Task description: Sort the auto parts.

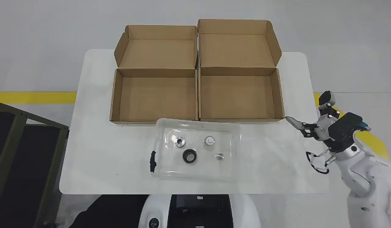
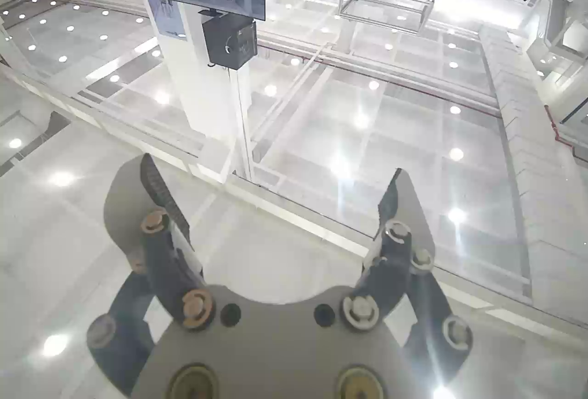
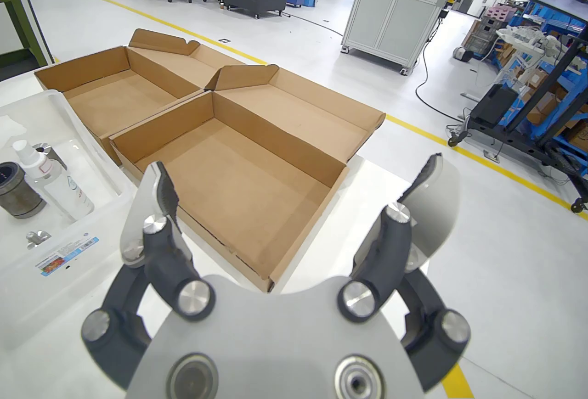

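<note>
1. Right gripper [image 3: 296, 171] is spread and empty by the table [image 1: 98, 136] edge; left gripper [image 2: 271, 171] is spread and empty too, but raised well above the table.
2. Parts [image 1: 190, 158] lie in the tray [image 1: 235, 170]; sorting looks unstarted.
3. Boxes [image 1: 240, 96] stand beyond; the next move likely calls for pinching one part.

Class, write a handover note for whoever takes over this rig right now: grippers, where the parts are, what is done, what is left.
Left gripper: open, empty, aimed away from the table.
Right gripper: open, empty, at the table's right edge beside the right box.
Clear tray holds a black ring, metal disc, small bottle and small metal piece; a black piece sits at its left edge.
Done: nothing; left box and right box are empty.
Left: sort every part into the boxes.
</note>
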